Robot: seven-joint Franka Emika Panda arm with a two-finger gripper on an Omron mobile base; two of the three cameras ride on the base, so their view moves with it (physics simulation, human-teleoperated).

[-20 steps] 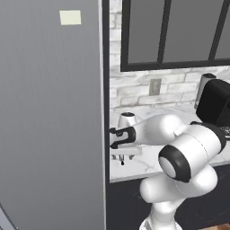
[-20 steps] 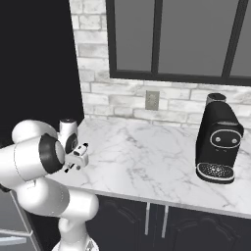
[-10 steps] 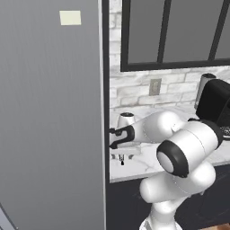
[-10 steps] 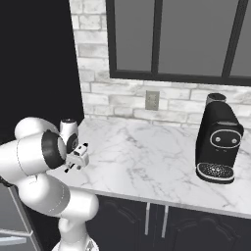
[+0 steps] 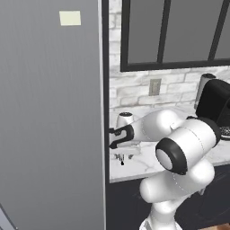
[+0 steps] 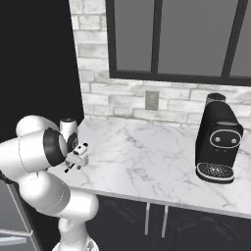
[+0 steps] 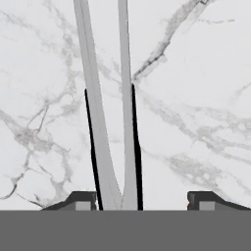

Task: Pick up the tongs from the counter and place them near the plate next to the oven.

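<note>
The tongs (image 7: 112, 147) lie on the white marble counter (image 7: 196, 122) as two slim silver arms with dark edges, running away from the hand. My gripper (image 7: 141, 201) is open and straddles their near end. The left fingertip (image 7: 81, 200) sits close beside the tongs; the right fingertip (image 7: 202, 200) stands well apart from them. From the base, the gripper (image 5: 121, 158) (image 6: 73, 164) points down just above the counter (image 6: 147, 157) at its left end. The plate and the oven are out of view.
A tall grey panel (image 5: 49, 112) stands right beside the hand on the left. The small white cylinder (image 6: 67, 128) just behind the gripper is part of my own wrist. A black coffee machine (image 6: 218, 144) sits at the right, under the dark-framed window.
The arm's elbow has shifted slightly; the gripper stays low over the counter's left end.
</note>
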